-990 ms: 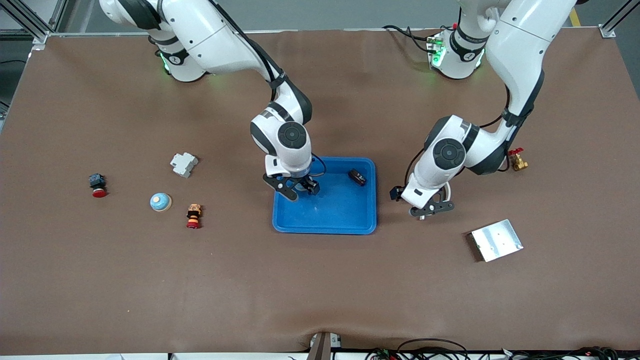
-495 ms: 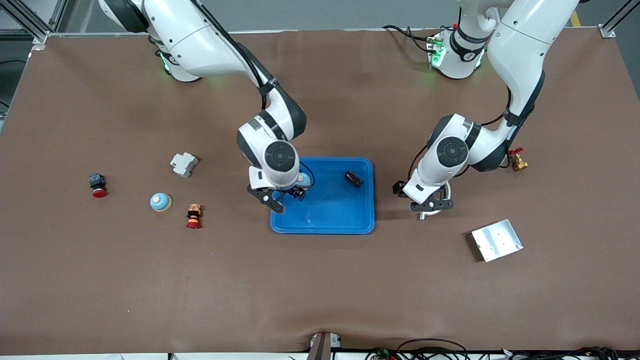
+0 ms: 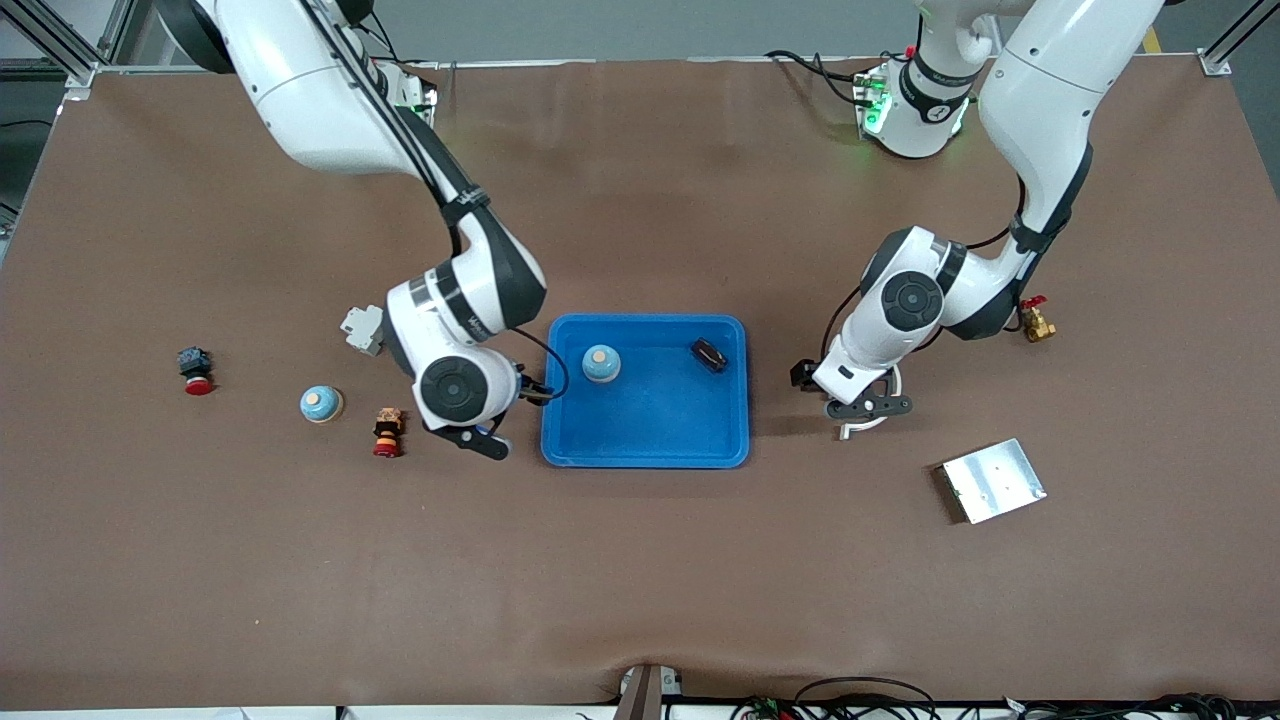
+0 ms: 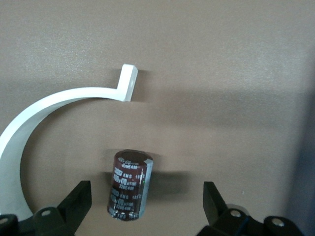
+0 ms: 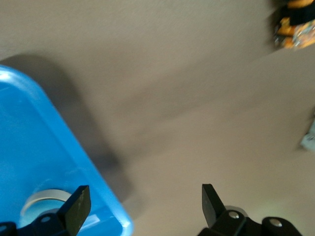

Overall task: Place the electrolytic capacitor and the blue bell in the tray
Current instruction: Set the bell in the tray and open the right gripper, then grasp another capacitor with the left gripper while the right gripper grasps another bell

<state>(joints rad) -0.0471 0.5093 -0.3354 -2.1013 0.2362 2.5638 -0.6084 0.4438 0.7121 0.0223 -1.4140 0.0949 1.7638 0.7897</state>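
Right pincer has left the tray, open; blue bell sits inside. Left pincer hangs open astride the electrolytic capacitor on the counter; we fear the capacitor rolls away on closing.

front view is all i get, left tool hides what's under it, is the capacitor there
Observer: Yes. The left wrist view shows the electrolytic capacitor on the table between the left tool's open fingers, not gripped.
Operator: white thing by it
Observer: A curved white strip, beside the capacitor and apart from it.
Operator: right tool empty
Observer: Yes. The right wrist view shows the right tool open and empty over the table, beside the tray.
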